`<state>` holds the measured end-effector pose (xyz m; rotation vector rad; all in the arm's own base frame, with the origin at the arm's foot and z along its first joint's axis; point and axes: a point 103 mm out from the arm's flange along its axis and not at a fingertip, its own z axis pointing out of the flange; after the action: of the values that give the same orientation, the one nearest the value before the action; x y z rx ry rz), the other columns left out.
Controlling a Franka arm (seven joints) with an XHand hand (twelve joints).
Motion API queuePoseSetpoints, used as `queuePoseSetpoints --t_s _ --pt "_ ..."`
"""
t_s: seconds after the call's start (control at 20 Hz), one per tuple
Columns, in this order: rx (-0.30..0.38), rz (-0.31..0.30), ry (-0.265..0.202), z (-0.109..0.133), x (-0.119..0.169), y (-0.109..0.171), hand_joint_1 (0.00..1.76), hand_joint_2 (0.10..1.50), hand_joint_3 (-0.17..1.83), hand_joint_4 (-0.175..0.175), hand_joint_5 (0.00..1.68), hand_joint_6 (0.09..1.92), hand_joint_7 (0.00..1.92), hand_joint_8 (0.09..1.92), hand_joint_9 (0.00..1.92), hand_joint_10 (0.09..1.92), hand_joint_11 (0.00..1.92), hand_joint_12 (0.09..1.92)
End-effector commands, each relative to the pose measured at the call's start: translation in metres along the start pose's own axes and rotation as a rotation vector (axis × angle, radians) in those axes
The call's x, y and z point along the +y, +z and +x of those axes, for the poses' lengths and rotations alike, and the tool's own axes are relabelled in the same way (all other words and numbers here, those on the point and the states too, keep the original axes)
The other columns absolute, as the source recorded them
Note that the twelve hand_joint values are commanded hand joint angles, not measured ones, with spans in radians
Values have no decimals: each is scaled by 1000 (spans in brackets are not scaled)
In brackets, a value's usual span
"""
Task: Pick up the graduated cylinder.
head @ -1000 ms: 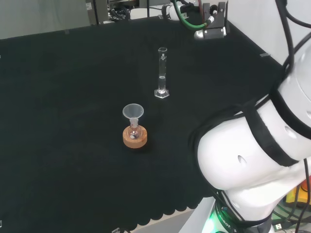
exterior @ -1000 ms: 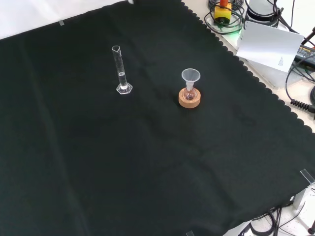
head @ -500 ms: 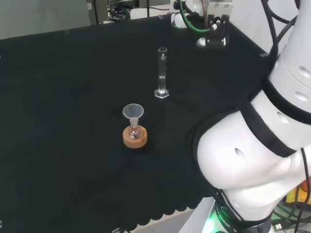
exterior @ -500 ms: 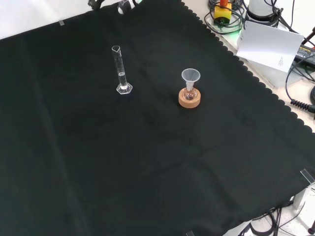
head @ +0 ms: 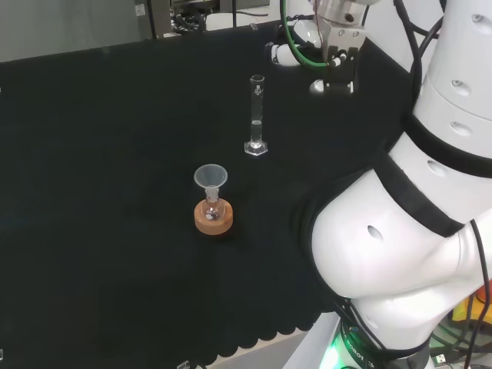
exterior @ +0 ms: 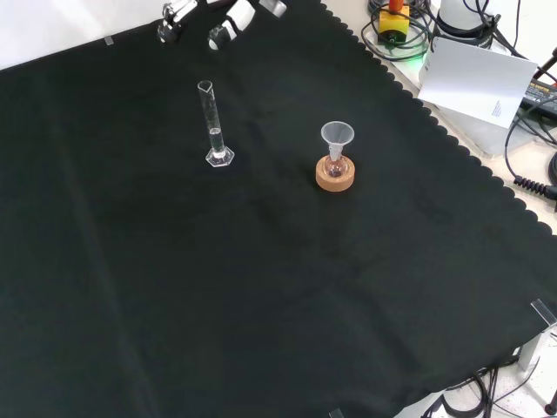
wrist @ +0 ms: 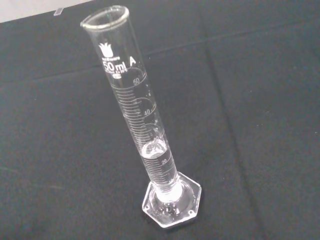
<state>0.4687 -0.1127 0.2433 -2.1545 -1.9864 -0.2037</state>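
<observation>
Cylinder: a tall, narrow graduated cylinder of clear glass point(wrist: 145, 145) with a flared lip, white printed scale lines and a flat hexagonal foot; it stands upright on the cloth point(head: 256, 115) point(exterior: 212, 124).
Contents: the wrist view shows a clear liquid filling roughly the lower third of the tube.
Cloth: a matt black cloth point(exterior: 261, 287) with a scalloped edge covers the bench; its weave shows faint creases.
Flask set: a small round clear glass flask point(head: 212, 206) sits in a round cork ring stand point(head: 213, 218) point(exterior: 335, 177), with a translucent plastic funnel point(head: 211, 177) point(exterior: 337, 136) resting in its neck.
Cylinder's place: in the head view it stands beyond and slightly right of the flask set; in the front view it stands to the left of it, well apart.
Hand: the black and white hand point(exterior: 228, 21) enters at the top edge of the front view, with rounded white fingertips point(exterior: 171, 23) pointing down toward the cloth; in the head view its parts point(head: 332, 58) hang at the top, right of the cylinder.
Hand's state: I cannot tell whether the fingers are straight or curled; they hold nothing.
Hand to cylinder: the hand is above and apart from the cylinder's lip in the front view, not touching it.
</observation>
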Motion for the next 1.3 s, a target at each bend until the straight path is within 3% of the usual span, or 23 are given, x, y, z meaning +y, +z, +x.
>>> queuePoseSetpoints --t_s 0.05,0.7,0.9,1.3 --pt "83 -12 -26 -9 6 31 304 1174 173 -58 390 87 197 650 438 634 248 1356" --pt "158 8 -87 -13 10 75 345 1151 174 -60 398 87 212 668 458 643 246 1357" --pt "201 -21 -110 -19 6 85 352 1146 175 -61 408 87 232 677 486 649 251 1361" --pt "303 -106 -203 -31 -7 97 458 1054 149 -56 436 87 258 682 520 635 256 1364"
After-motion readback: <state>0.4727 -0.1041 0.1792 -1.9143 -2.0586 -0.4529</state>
